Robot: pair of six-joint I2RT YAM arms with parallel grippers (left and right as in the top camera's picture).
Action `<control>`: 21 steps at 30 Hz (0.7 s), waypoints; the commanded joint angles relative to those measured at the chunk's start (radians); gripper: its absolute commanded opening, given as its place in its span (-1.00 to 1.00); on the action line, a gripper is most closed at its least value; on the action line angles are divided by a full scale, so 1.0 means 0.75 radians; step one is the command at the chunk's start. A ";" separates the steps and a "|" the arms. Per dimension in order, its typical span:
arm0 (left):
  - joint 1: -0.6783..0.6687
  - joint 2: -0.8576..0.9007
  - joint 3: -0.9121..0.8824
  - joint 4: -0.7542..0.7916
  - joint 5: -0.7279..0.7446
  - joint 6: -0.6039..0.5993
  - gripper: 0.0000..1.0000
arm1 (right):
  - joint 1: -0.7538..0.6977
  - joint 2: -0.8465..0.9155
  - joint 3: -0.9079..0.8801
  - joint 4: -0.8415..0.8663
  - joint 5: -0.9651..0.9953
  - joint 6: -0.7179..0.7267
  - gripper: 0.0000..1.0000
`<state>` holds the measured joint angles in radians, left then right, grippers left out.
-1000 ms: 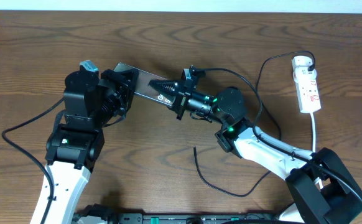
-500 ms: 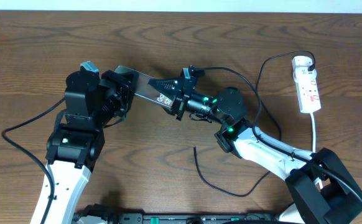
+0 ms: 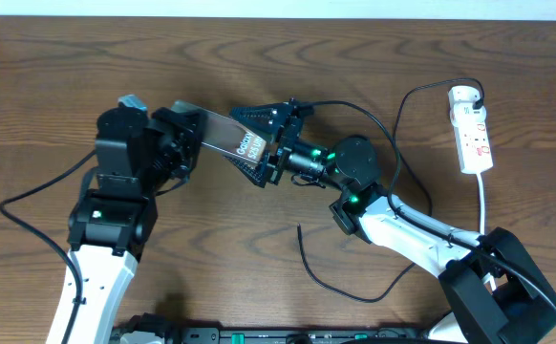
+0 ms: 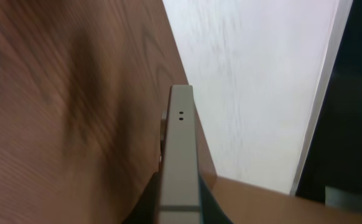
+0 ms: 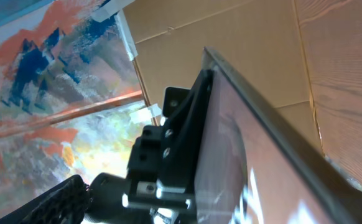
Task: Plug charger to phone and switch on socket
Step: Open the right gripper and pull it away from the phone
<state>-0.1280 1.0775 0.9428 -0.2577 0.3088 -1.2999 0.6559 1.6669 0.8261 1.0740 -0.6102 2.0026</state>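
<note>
Clamping the phone (image 3: 219, 132) by its left end, the left gripper (image 3: 196, 130) is holding it out toward the middle of the surface (image 3: 374, 48), with the white "Galaxy" lettering facing up at the far end. In the left wrist view the phone is showing as a thin grey edge with two small holes, and dark fingers (image 4: 209, 204) are pressing on it from both sides.

The right gripper (image 3: 245, 139) is sitting at the lettered end with its jaws spread wide apart — one finger is lying beyond the phone's upper edge, the other below its lower edge, and neither is visibly gripping anything. The right wrist view is filling up with the phone's glossy face and the black body of the left gripper behind it.

The charger (image 3: 331, 282) is lying loose on the surface near the right arm, its small tip pointing up, well apart from the phone. The socket (image 3: 472, 134) is resting at the far right — a white plug is sitting in its top end.
</note>
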 commanded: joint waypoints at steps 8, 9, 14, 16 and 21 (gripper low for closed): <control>0.299 -0.009 0.008 0.018 0.288 0.006 -0.87 | -0.046 -0.016 0.032 0.019 -0.038 -0.099 0.99; 0.344 -0.009 0.008 0.018 0.354 0.003 -0.85 | -0.052 -0.016 0.032 0.015 -0.049 -0.115 0.98; 0.550 -0.009 0.008 0.018 0.631 -0.015 -0.86 | -0.075 -0.016 0.032 0.009 -0.070 -0.157 0.98; 0.622 -0.009 0.008 0.018 0.754 -0.019 -0.86 | -0.079 -0.016 0.032 0.010 -0.079 -0.230 0.98; 0.761 -0.009 0.008 0.018 1.048 -0.004 -0.85 | -0.080 -0.016 0.032 -0.027 -0.099 -0.540 0.99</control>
<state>0.4023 1.0775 0.9428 -0.2569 0.8616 -1.3048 0.6033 1.6669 0.8295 1.0706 -0.6628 1.7790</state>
